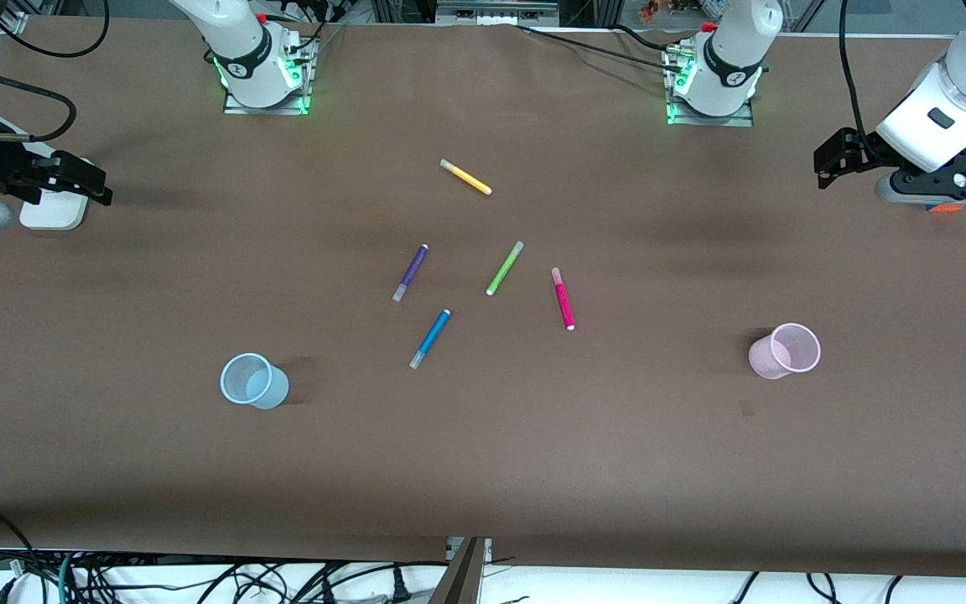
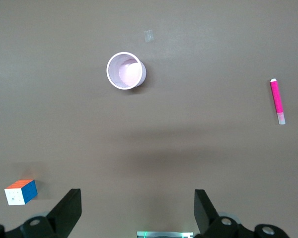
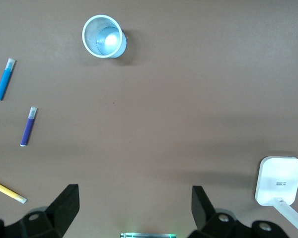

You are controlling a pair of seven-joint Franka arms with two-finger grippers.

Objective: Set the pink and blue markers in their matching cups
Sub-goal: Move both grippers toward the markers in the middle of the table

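Note:
The pink marker (image 1: 563, 299) and the blue marker (image 1: 430, 338) lie flat near the table's middle. The pink one also shows in the left wrist view (image 2: 277, 101), the blue one in the right wrist view (image 3: 4, 79). The pale blue cup (image 1: 253, 382) stands upright toward the right arm's end and shows in the right wrist view (image 3: 104, 36). The pale pink cup (image 1: 785, 351) stands toward the left arm's end and shows in the left wrist view (image 2: 125, 71). My left gripper (image 1: 823, 168) (image 2: 137, 208) is open and empty, high at its end. My right gripper (image 1: 101, 189) (image 3: 135, 206) is open and empty, high at its end.
A purple pen (image 1: 410, 272), a lime-green pen (image 1: 505, 268) and a yellow pen (image 1: 465, 177) lie among the markers. A white box (image 1: 51, 210) sits under the right gripper. A colour cube (image 2: 21, 191) sits under the left gripper.

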